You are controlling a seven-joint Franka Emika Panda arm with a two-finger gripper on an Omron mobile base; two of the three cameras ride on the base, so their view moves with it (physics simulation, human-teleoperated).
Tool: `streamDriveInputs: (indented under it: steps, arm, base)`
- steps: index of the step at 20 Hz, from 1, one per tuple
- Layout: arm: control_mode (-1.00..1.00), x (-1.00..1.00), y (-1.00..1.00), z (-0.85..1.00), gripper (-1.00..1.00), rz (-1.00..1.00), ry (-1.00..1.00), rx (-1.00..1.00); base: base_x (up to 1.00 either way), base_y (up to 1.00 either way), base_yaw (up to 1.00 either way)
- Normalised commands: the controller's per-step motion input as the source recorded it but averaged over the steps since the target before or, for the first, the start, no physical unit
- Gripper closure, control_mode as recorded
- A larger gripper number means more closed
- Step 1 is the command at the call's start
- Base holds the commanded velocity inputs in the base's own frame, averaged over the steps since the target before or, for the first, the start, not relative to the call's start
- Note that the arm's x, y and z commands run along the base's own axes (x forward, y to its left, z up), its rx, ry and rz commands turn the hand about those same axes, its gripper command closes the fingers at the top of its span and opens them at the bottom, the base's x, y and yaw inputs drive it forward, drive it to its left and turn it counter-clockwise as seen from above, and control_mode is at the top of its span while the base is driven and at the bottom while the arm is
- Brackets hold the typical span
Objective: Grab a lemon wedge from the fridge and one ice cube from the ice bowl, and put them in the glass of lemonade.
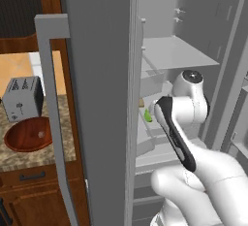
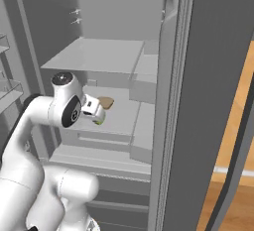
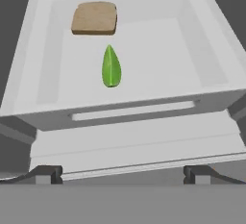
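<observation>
- Nearest the hand camera, the gripper (image 3: 122, 174) shows as two dark finger tips (image 3: 45, 174) at the bottom left and bottom right of the frame, standing wide apart with nothing between them.
- Just beyond them, across the middle of the frame, runs the front lip of a white fridge tray (image 3: 134, 110).
- The lemon wedge (image 3: 111, 67) lies flat on the tray floor, a little left of centre in the upper half of the hand view, its pointed end toward the top of the frame. In the left base view it peeks out as a green speck (image 1: 147, 116) beside the robot's wrist, mid-frame.
- A brown block (image 3: 94, 18) sits above the wedge in the upper left of the frame, near it but apart.
- The fridge (image 1: 97, 99) stands open; its door fills the middle of the left base view.
- At the lower left of that view sit the ice bowl (image 1: 29, 134) and, behind it, a toaster (image 1: 22, 98).
- Handling, as a judgement: the wedge looks very light, small, somewhat soft and probably slick. The likely best hold is across its widest part, near the rounded end, with the jaws on the two long sides; a hard squeeze or a pinch at the tapered tip could make it squirt out.
</observation>
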Motion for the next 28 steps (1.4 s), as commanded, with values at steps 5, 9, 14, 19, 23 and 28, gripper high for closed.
streamDriveInputs:
  steps: [5,9,14,19,23,28]
  arm:
    - [-1.0,0.44,0.0,-0.31,-1.0,0.0,0.06,0.0]
    - [-1.0,0.45,0.01,-0.29,-1.0,0.0,0.09,0.0]
    - [-1.0,0.41,0.03,-0.38,-1.0,0.0,0.07,0.0]
    - [-1.0,0.41,0.08,-0.34,-1.0,0.0,0.07,0.0]
    - [-1.0,0.42,0.08,-0.31,-1.0,0.0,0.05,0.0]
    - [-1.0,0.43,0.06,-0.3,-1.0,0.0,0.03,0.0]
  base:
    - [0.0,0.0,0.0]
    - [0.0,0.0,0.0]
    - [0.0,0.0,0.0]
    - [0.0,0.0,0.0]
    - [0.0,0.0,0.0]
    - [0.0,0.0,0.0]
